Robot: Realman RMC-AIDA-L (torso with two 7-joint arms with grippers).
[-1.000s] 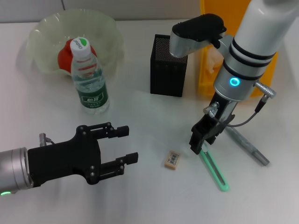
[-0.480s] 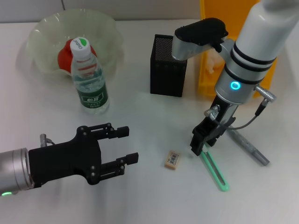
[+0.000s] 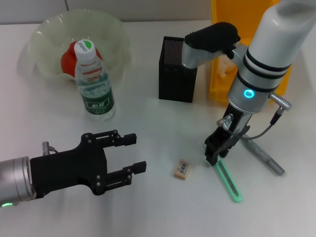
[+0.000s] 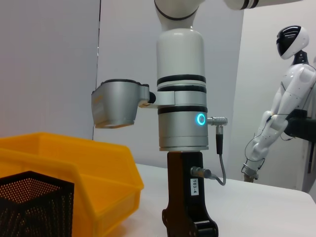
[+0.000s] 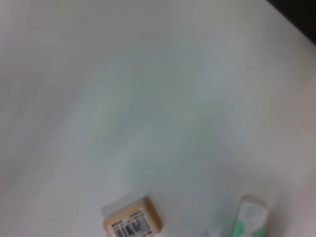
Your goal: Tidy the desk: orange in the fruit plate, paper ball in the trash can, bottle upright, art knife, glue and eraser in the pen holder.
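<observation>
The orange (image 3: pixel 69 59) lies in the pale green fruit plate (image 3: pixel 49 29) at the back left. The bottle (image 3: pixel 94 81) stands upright in front of the plate. The black mesh pen holder (image 3: pixel 177 69) stands mid-table, beside the yellow trash can (image 3: pixel 217 84). A white lump, the paper ball (image 3: pixel 224 68), shows inside the can. The tan eraser (image 3: pixel 182 169) lies near the green art knife (image 3: pixel 228 181) and a grey glue stick (image 3: pixel 262 156). My right gripper (image 3: pixel 213 152) is closed on the knife's far end. My left gripper (image 3: pixel 136 154) is open and empty at the front left.
The left wrist view shows my right arm (image 4: pixel 181 123) with the trash can (image 4: pixel 74 168) and pen holder (image 4: pixel 34 202) beside it. In the right wrist view, the eraser (image 5: pixel 133 223) and the knife's end (image 5: pixel 250 217) lie on the white table.
My right arm has shifted slightly to the right, and its gripper has closed on the knife's end. The left arm and the objects have not moved.
</observation>
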